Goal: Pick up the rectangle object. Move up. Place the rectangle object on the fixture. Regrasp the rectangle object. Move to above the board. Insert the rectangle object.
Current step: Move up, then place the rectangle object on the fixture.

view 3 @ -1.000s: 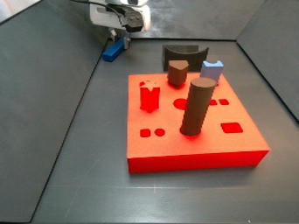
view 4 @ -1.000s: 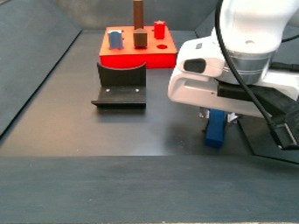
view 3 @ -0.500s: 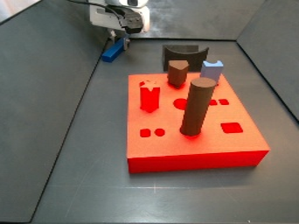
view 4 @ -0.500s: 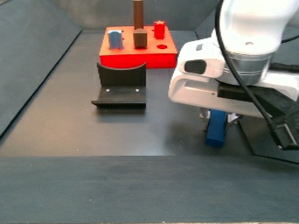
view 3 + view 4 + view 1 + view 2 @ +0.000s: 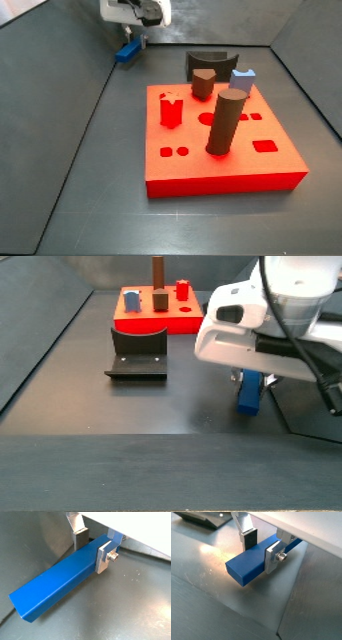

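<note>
The rectangle object, a long blue bar (image 5: 60, 587) (image 5: 250, 562), sits between my gripper's (image 5: 92, 547) (image 5: 261, 547) two silver fingers in both wrist views, one pad behind it and one plate (image 5: 105, 556) in front. The gripper is shut on it. In one side view the gripper (image 5: 131, 40) (image 5: 251, 378) hangs at the far corner of the floor, in the other near the front right, with the bar (image 5: 128, 50) (image 5: 250, 394) below it, its lower end just off the floor. The dark fixture (image 5: 210, 62) (image 5: 136, 356) stands beside the red board (image 5: 187, 172) (image 5: 163, 324), well apart from the gripper.
On the board stand a tall brown cylinder (image 5: 226, 122), a shorter brown one (image 5: 202, 84), a pale-blue block (image 5: 243, 80) and a red peg (image 5: 170, 110). Grey walls (image 5: 54, 40) close in the dark floor near the gripper.
The gripper has risen with the blue bar in it; the bar's lower end has come up off the floor. Board and fixture have not moved.
</note>
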